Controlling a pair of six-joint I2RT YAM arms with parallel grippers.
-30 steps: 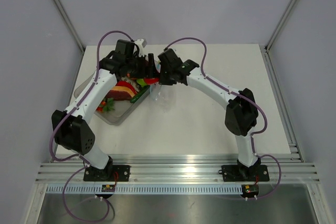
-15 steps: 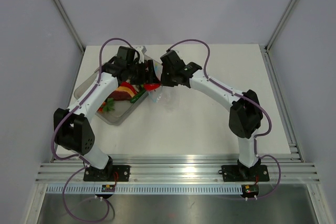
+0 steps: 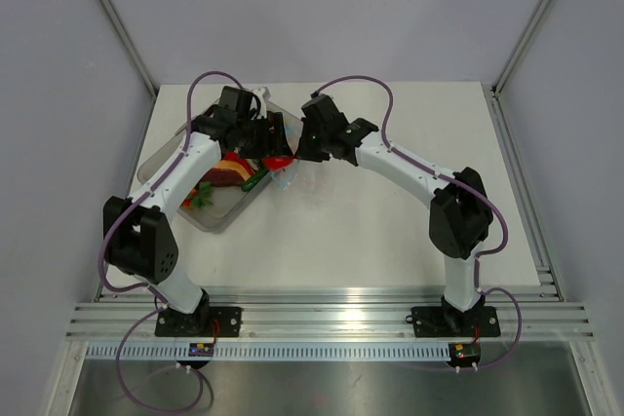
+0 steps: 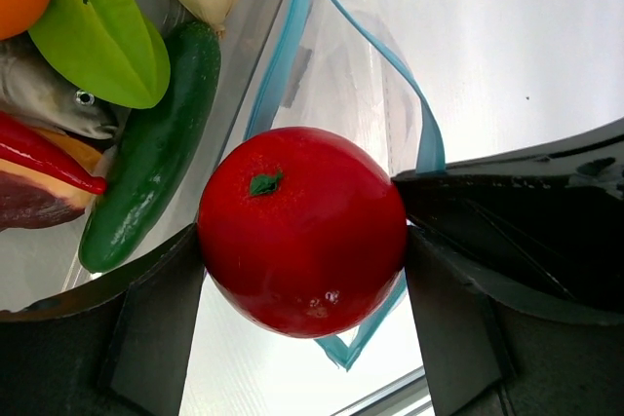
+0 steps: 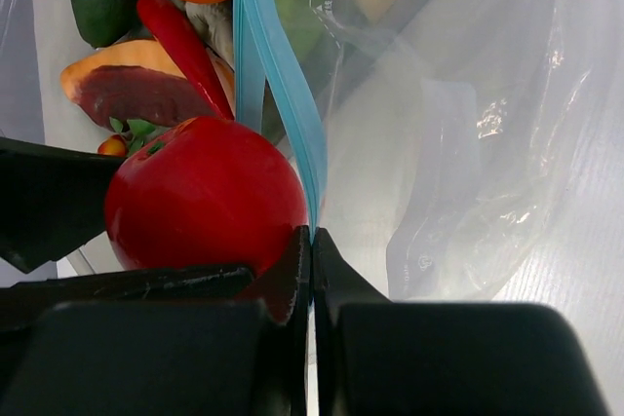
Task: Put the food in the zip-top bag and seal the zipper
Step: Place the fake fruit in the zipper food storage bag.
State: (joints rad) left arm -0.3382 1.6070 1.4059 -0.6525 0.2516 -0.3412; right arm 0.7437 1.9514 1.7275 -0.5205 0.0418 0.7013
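Step in hand: loading, probably the first piece, since the zip-top bag [image 5: 468,143] looked empty. Wide-spread left fingers [image 4: 146,328] gripped a red toy tomato [image 4: 297,211] right at the bag mouth. Fully pinched right fingers [image 5: 336,284] clamped the blue zipper [image 5: 283,75], holding one lip up. Remaining food sat in the clear tub [image 3: 210,216] beside it. Next: push the tomato past the lips, then release. The gap looked narrow.

Bright, even light is coming from overhead, leaving only faint, soft shadows on the white table [image 3: 390,231]. A small highlight is glinting low on the red toy fruit [image 4: 302,231]. Glare is sparkling on the zip-top bag [image 5: 487,143], and the table is washing out white in the wrist views.
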